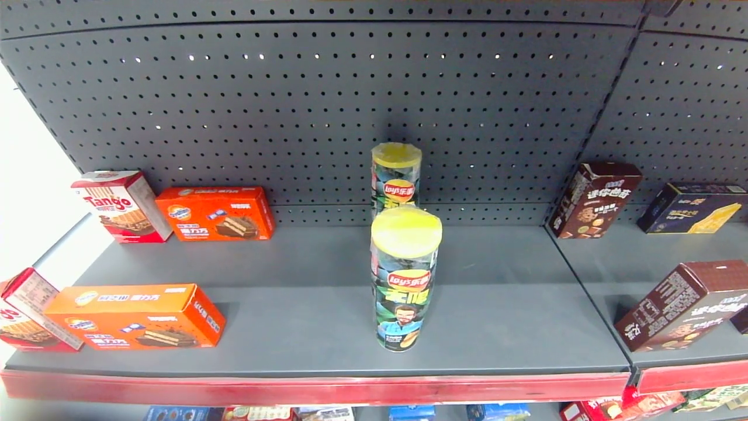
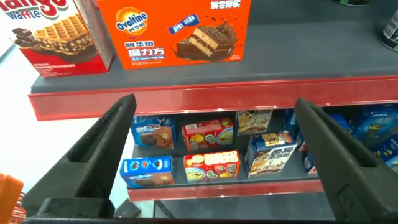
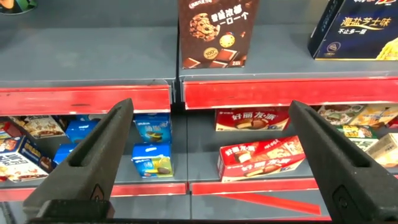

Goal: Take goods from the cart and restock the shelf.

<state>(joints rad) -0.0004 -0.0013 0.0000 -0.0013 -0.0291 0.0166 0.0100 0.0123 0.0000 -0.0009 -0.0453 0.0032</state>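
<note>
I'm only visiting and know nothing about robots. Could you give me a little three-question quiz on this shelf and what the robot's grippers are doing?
1. True or false: the front chip can and the rear chip can both stand upright on the grey shelf.
2. Pick one: the left gripper and the right gripper are A) open and empty, B) each shut on a can, C) each shut on a box.
3. Fill the gap: in the head view, the front orange box lies on the robot's ____ side of the cans.

Key: 1 true; 2 A; 3 left.
</note>
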